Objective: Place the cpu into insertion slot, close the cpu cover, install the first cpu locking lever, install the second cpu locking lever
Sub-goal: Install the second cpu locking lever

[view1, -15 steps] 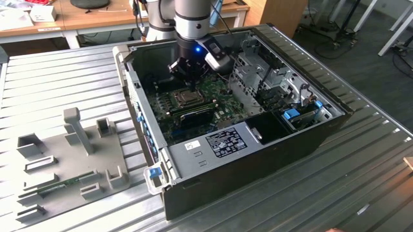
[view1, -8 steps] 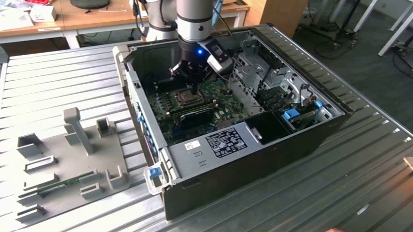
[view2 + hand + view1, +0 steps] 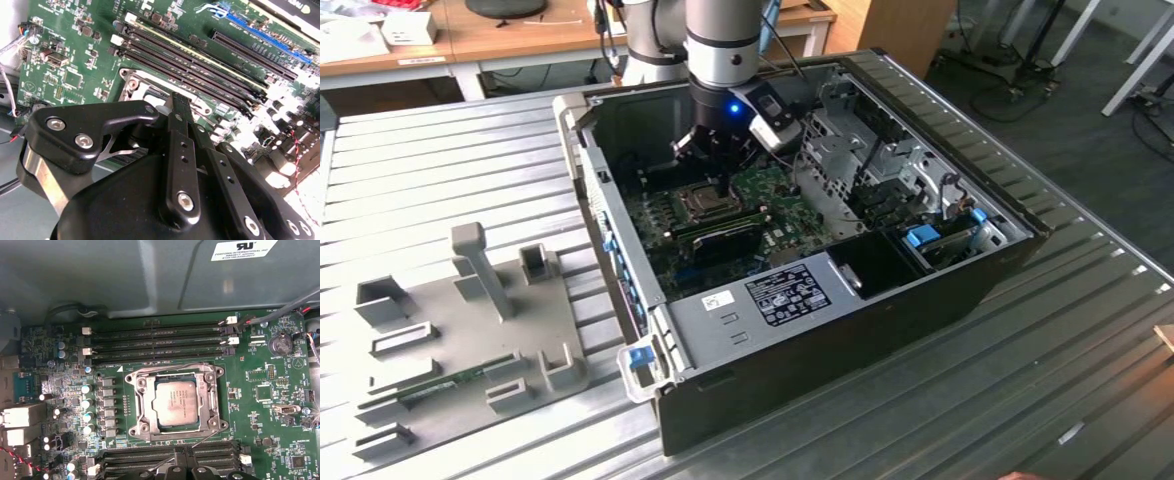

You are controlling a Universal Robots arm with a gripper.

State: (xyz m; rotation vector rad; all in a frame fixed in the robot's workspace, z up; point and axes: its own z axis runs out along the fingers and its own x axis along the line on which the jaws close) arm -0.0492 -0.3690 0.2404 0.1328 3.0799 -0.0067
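Note:
The cpu [image 3: 175, 404], a silvery square chip, lies flat in the insertion slot [image 3: 220, 372] on the green board. The cpu cover [image 3: 142, 407], a silver frame, lies down around it. A thin wire lever [image 3: 190, 447] slants from the slot's corner towards my fingertips [image 3: 172, 471]. In the exterior view my gripper [image 3: 720, 188] reaches into the open computer case, just above the slot [image 3: 707, 206]. In the second wrist view my gripper [image 3: 175, 102] is shut, its black fingers pressed together at the slot's edge [image 3: 145, 92], and nothing shows between them.
Long black memory strips [image 3: 155, 340] flank the slot on two sides. A grey drive cage [image 3: 854, 150] and a black box [image 3: 874, 265] stand at the exterior view's right inside the case. A grey fixture plate [image 3: 467, 330] lies on the ribbed table at its left.

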